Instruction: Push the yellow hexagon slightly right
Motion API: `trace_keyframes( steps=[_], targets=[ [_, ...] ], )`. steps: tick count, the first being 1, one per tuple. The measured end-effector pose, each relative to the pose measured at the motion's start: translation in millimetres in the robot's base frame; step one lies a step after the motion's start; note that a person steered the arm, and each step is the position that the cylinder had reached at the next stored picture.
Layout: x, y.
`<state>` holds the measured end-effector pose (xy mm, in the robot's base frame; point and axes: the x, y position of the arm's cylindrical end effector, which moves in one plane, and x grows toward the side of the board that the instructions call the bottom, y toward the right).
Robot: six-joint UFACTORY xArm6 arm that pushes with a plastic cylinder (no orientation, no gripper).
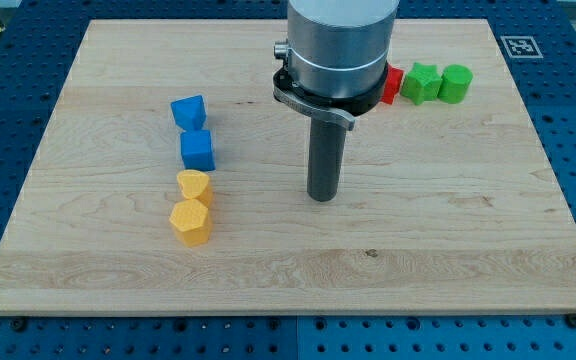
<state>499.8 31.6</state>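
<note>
The yellow hexagon [190,222] lies on the wooden board [418,260] at the view's lower left. A yellow heart-like block [195,186] touches it just above. My tip [322,197] rests on the board near the middle, well to the right of the yellow hexagon and a little above its level, with bare wood between them. The rod hangs from a wide metal cylinder [338,45] at the view's top.
A blue cube [197,151] and another blue block [188,111] stand in a column above the yellow blocks. At the view's top right, a red block [393,84] is partly hidden by the arm, beside a green star-like block [423,83] and a green cylinder [456,84].
</note>
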Motion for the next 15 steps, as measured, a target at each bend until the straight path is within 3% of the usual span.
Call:
trace_keyframes(
  steps=[2,4,6,12,14,15],
  targets=[
    [37.1,-11.0],
    [38.6,-15.9],
    [67.2,-30.3],
    [61.0,-30.3],
    [60.2,-49.3],
    [79.1,-78.6]
  ],
)
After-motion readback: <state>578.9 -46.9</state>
